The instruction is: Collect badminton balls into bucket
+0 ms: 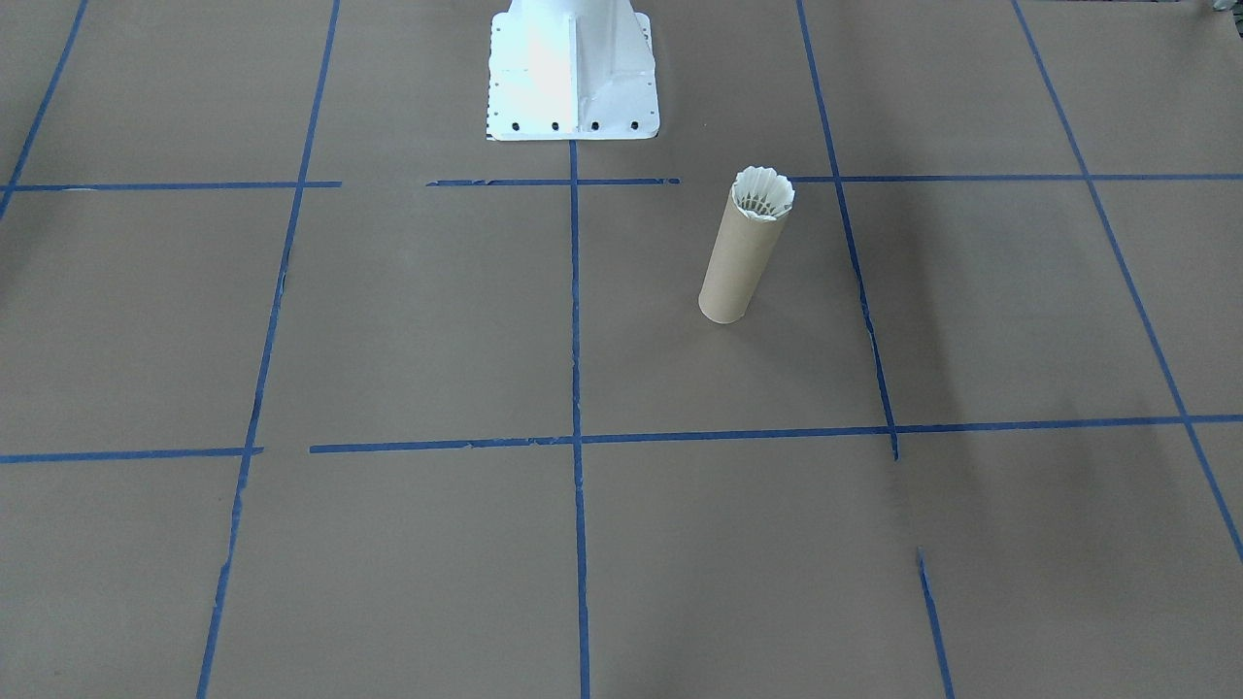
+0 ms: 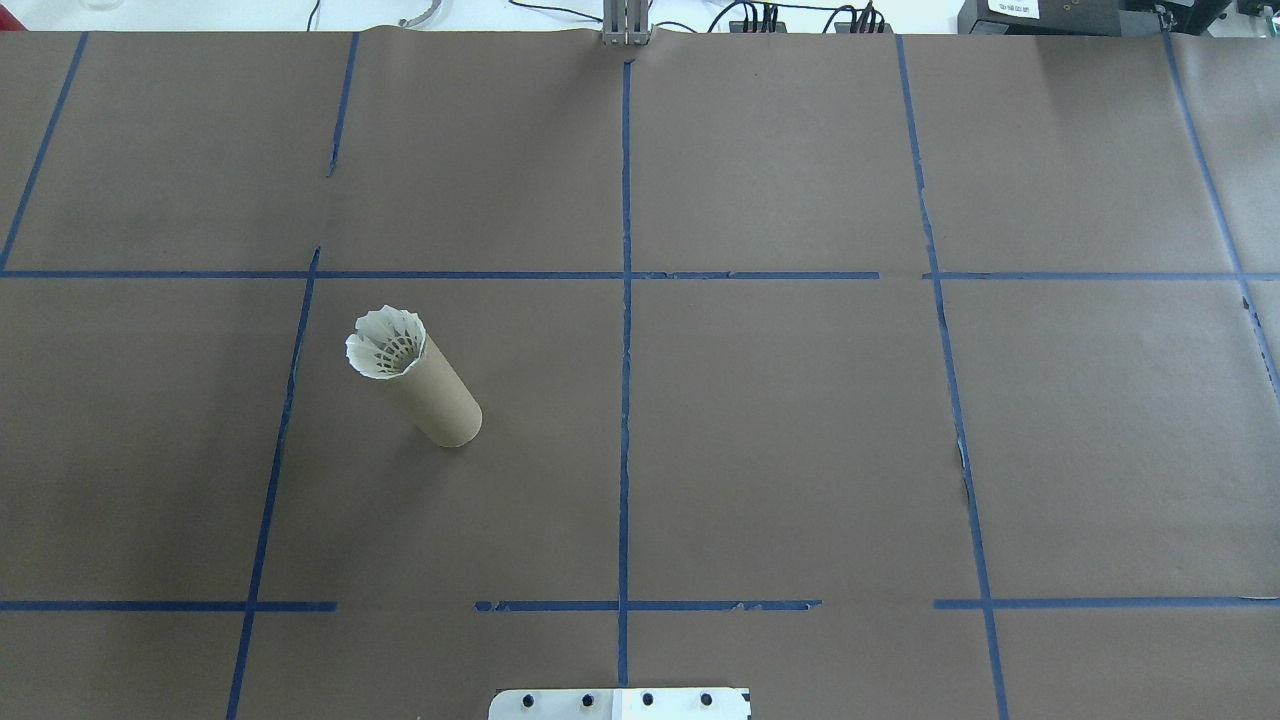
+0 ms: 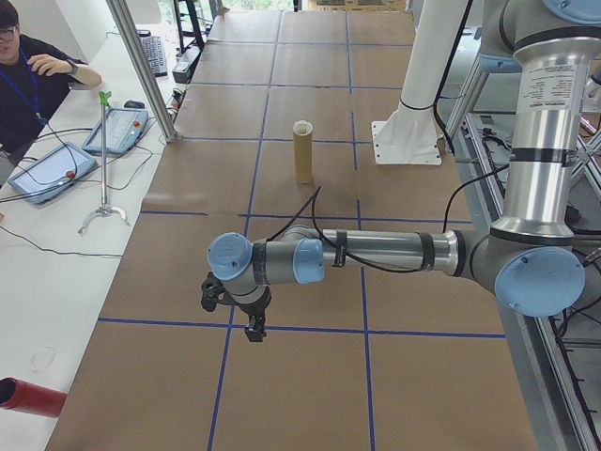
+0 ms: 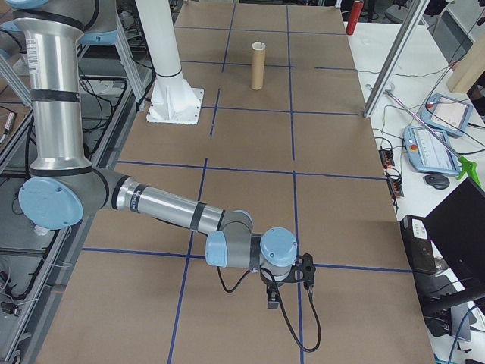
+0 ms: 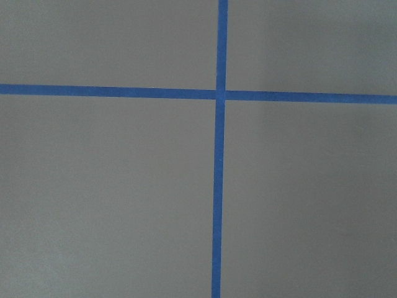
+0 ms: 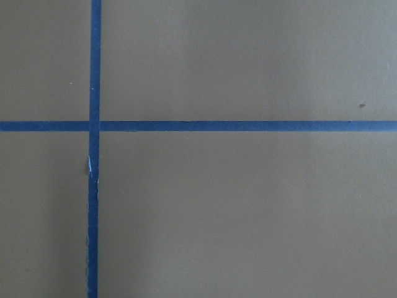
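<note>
Two end effectors are seen only in the side views, so whether their jaws are apart or together cannot be told. The left end effector [image 3: 252,329] hangs at the tip of the near arm in the left side view, pointed down above a blue tape line on the surface [image 2: 780,440]. The right end effector [image 4: 274,297] hangs at the tip of the near arm in the right side view, also pointed down above a tape line. Nothing is seen held by either. Each wrist view is filled by brown paper and a crossing of blue tape lines.

Well apart from both end effectors, the cardboard tube [image 2: 436,395] is stood upright on the surface, on the robot's left half. A white feather shuttlecock [image 2: 385,343] is seated in the tube's open top, with its feather skirt showing above the rim and its cork tip hidden inside. In the front-facing view the tube [image 1: 736,262] is found right of the centre line, with the shuttlecock [image 1: 762,194] at its mouth. The white pedestal base [image 1: 573,73] is placed near the tube, at the robot's edge of the surface.

On a side bench, two tablets [image 3: 52,172] are laid, and a seated person [image 3: 28,80] is partly seen.
</note>
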